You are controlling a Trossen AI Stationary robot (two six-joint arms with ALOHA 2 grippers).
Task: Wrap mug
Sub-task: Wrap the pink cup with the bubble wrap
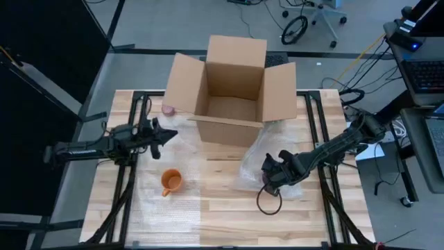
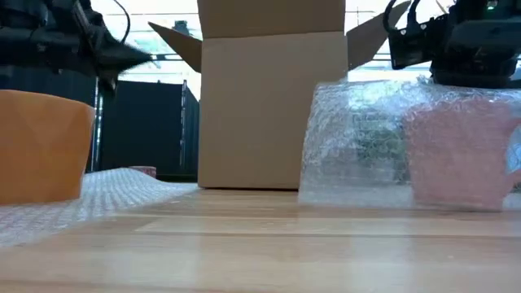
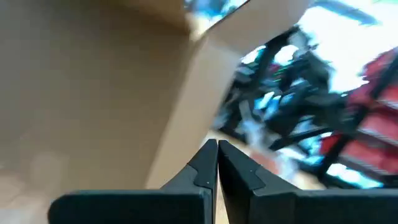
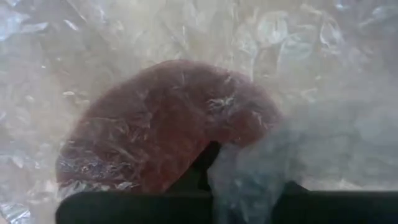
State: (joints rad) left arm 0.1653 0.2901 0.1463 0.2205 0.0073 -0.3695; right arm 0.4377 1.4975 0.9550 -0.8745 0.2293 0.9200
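Observation:
A pink mug (image 2: 456, 159) stands on the table at the right, under a loose cover of clear bubble wrap (image 2: 366, 138). In the right wrist view it shows as a red shape (image 4: 155, 124) beneath the wrap. My right gripper (image 1: 272, 173) is low over this bundle, and the wrap hides its tips. An orange mug (image 1: 171, 182) stands upright on a flat bubble wrap sheet (image 1: 156, 208) at the near left. My left gripper (image 1: 165, 135) hovers shut and holding nothing beyond the orange mug, near the box's left flap.
An open cardboard box (image 1: 232, 90) stands at the far middle, its flaps spread out. A small pink object (image 1: 168, 109) lies by its left flap. A black loop (image 1: 269, 201) of my right arm's own cable sticks out in the air by my right gripper.

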